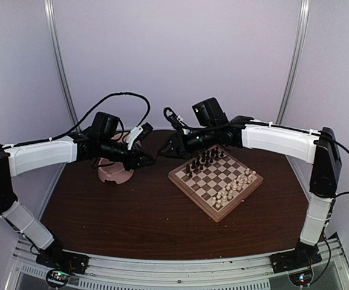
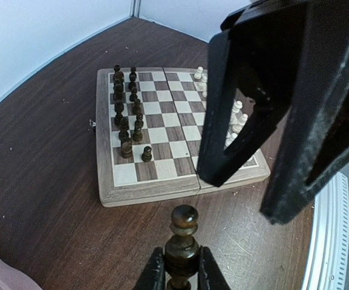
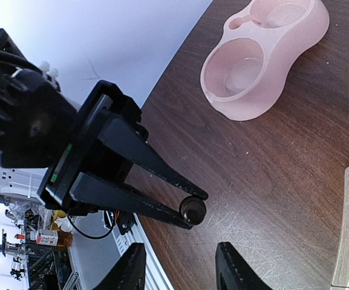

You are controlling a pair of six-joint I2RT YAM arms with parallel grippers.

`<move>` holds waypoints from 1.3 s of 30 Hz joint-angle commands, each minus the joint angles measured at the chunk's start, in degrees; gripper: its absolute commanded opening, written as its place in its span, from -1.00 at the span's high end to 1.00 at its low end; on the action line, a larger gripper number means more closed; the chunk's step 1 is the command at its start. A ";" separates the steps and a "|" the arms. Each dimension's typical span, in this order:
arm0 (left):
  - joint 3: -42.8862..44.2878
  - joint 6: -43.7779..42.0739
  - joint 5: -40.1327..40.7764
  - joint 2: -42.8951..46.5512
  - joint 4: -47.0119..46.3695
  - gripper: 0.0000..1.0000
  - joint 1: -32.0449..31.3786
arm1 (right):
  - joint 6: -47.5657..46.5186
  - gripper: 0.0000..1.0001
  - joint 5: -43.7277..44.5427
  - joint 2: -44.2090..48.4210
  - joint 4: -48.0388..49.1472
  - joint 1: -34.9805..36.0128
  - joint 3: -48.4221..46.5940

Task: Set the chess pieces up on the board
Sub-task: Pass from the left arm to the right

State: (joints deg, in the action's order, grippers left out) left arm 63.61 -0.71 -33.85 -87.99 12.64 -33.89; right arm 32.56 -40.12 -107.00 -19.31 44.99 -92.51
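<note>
In the clenched left gripper, 1 dark chess piece; right gripper spread, just opposite.

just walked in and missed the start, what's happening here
The left gripper is shut on a dark chess piece, held over the table between the pink bowl and the board. The right gripper faces it, open and empty, possibly to take it. The board carries dark pieces along one side and pale pieces along the other.
</note>
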 commanded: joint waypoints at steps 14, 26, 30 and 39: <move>6.02 -4.90 -6.33 -2.36 4.31 0.74 -1.66 | 2.15 0.33 -1.32 -1.49 0.68 -0.46 -2.32; 6.52 -5.54 -4.93 -2.45 5.82 0.72 -1.97 | 1.30 0.90 -0.06 -0.03 0.25 -0.76 -0.69; 5.91 -5.62 -4.05 -2.36 6.17 0.72 -1.97 | -1.08 0.92 3.35 2.21 -2.00 -2.10 0.85; 3.26 -2.25 0.55 -2.31 3.62 0.72 -1.93 | -12.77 0.91 20.16 6.38 -9.17 -3.31 6.23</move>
State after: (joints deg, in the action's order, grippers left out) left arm 68.10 -5.02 -36.75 -90.02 18.50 -35.48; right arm 27.31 -31.09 -103.79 -25.19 41.54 -89.30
